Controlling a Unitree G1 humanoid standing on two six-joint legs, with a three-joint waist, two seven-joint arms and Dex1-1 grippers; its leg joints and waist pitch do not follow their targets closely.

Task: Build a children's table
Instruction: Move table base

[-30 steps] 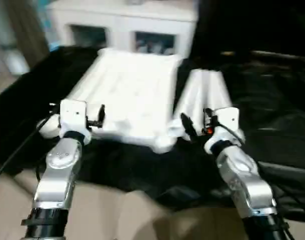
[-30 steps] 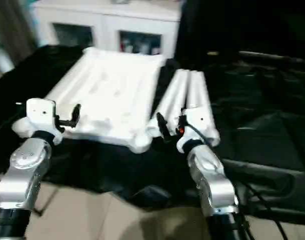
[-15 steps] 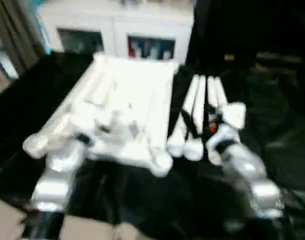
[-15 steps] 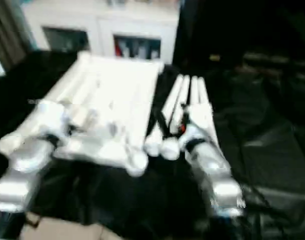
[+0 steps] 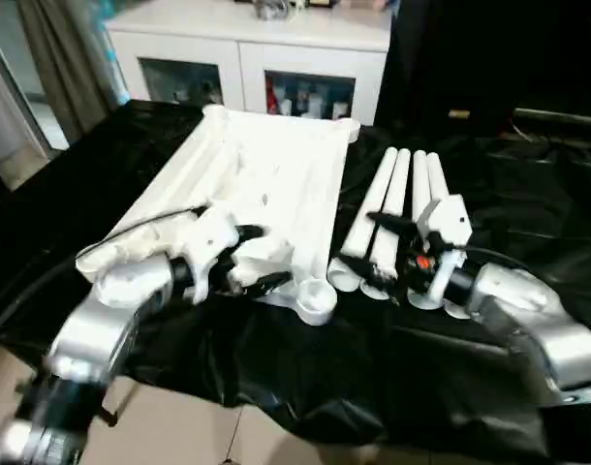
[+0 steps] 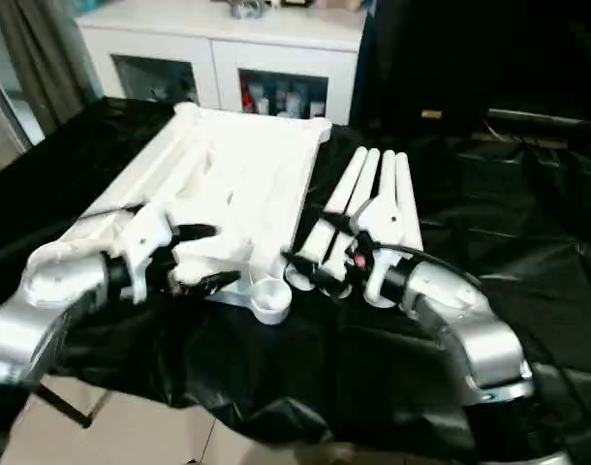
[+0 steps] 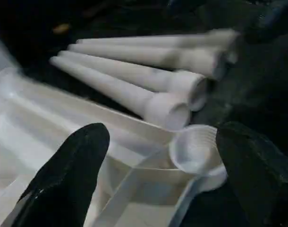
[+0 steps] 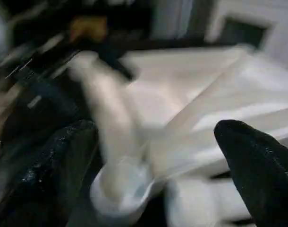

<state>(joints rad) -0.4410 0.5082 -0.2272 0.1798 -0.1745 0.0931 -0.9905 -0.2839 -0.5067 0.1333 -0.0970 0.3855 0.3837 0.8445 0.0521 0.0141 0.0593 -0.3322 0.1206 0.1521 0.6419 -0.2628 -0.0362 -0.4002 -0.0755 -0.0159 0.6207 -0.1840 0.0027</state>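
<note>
From the head views, we saw the table top (image 5: 266, 184) lying upside down on the black-draped tabletop (image 5: 102, 165), its four legs (image 5: 392, 208) side by side just beside it (wide ends toward the near edge). Our left pincer (image 5: 249, 258) hovered released over its near corner; our right pincer (image 6: 315, 247) gaped above the legs.

In the left wrist view, black fingertips (image 7: 68, 175) flanked a corner socket (image 7: 197, 149).

In the right wrist view, spread fingertips (image 8: 257, 161) framed a leg end (image 8: 120, 187).

Cloth: I see a black sheet (image 5: 102, 194) draped over the whole work surface, wrinkled toward 3 o'clock.
Cabinet: white cabinet (image 5: 247, 44) at 12 o'clock, glass-fronted shelves with small items inside.
Curtain: grey-brown curtain (image 5: 68, 58) at 10 o'clock.
Floor: pale tiles (image 5: 170, 426) at 6 o'clock.
</note>
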